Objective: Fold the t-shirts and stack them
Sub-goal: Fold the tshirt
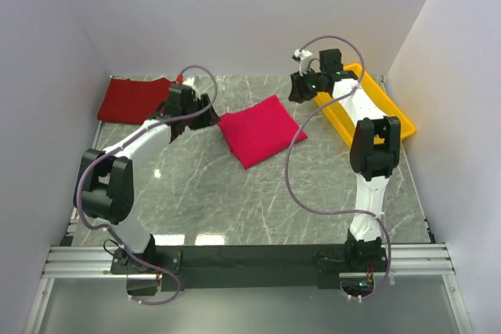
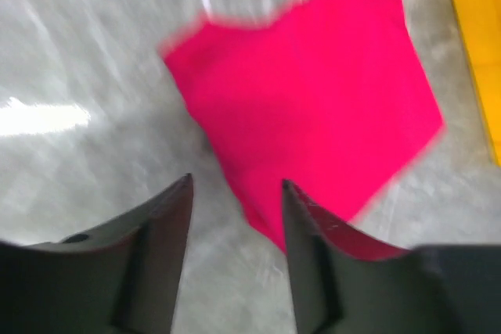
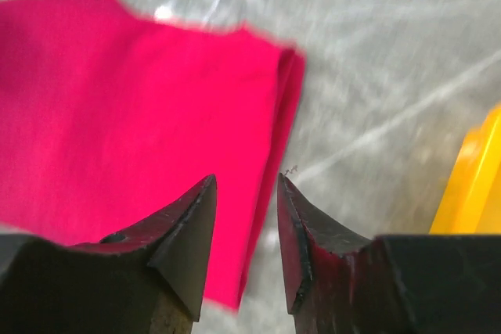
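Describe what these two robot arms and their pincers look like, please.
The left arm and right arm are white tubes linked by chunky black joints. A thin greyish-purple cable loops along each. The left gripper and right gripper are black, each with two pointed, wedge-shaped fingers.

open marble table (image 1: pixel 235 201) runs across the near half, between the arm bases, with room for a gripper to sweep. the crimson t-shirt (image 1: pixel 262 129) lies mid-table. the left gripper (image 1: pixel 208 117) crowds its left corner and the right gripper (image 1: pixel 297 91) hangs beyond its far right corner. the yellow tray (image 1: pixel 335 119) blocks the far right and the maroon t-shirt (image 1: pixel 135 99) fills the far left corner. a drooping purple cable (image 1: pixel 286 170) loops through the gap right of the crimson t-shirt. white walls (image 1: pixel 47 76) close three sides.
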Robot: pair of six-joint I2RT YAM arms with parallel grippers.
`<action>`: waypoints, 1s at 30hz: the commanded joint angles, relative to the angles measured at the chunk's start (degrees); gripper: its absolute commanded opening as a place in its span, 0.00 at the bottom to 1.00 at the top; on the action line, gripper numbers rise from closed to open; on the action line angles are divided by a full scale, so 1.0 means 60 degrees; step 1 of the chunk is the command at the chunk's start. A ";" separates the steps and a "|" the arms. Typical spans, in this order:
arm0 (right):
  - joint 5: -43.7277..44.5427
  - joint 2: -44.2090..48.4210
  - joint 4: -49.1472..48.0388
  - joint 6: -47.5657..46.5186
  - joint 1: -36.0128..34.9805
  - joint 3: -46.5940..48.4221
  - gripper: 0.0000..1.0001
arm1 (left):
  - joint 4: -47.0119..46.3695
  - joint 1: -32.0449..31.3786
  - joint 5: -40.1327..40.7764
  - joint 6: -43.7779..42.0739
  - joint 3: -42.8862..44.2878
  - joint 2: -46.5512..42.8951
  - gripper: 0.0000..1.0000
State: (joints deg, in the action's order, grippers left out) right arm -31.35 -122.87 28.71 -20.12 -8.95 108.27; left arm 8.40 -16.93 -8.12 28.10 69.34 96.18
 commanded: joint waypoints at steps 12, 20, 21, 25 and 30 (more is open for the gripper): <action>-0.0971 0.1595 0.0753 -0.0221 0.0539 -0.3029 0.58 | -0.2733 -0.1134 -0.0054 0.3636 -0.2738 -0.0430 0.60; -0.0970 0.2036 0.0401 0.0101 0.0935 -0.3894 0.60 | -0.3055 -0.1456 -0.0331 0.4018 -0.3017 -0.0152 0.60; -0.1000 0.2021 0.0430 0.0101 0.0979 -0.3909 0.60 | -0.3157 -0.1485 -0.0375 0.4062 -0.3031 -0.0050 0.59; -0.1102 0.1992 0.0415 0.0189 0.1052 -0.3953 0.61 | -0.3071 -0.1617 -0.0346 0.4150 -0.2944 0.0214 0.55; -0.1161 0.1977 0.0372 0.0335 0.1111 -0.3924 0.61 | -0.3187 -0.1837 -0.0024 0.4486 -0.3382 0.0084 0.52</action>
State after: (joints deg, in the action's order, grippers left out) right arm -36.97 -113.27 32.58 -19.20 -2.61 84.64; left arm -8.54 -27.22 -9.21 53.25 50.74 97.56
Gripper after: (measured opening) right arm 0.611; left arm 0.520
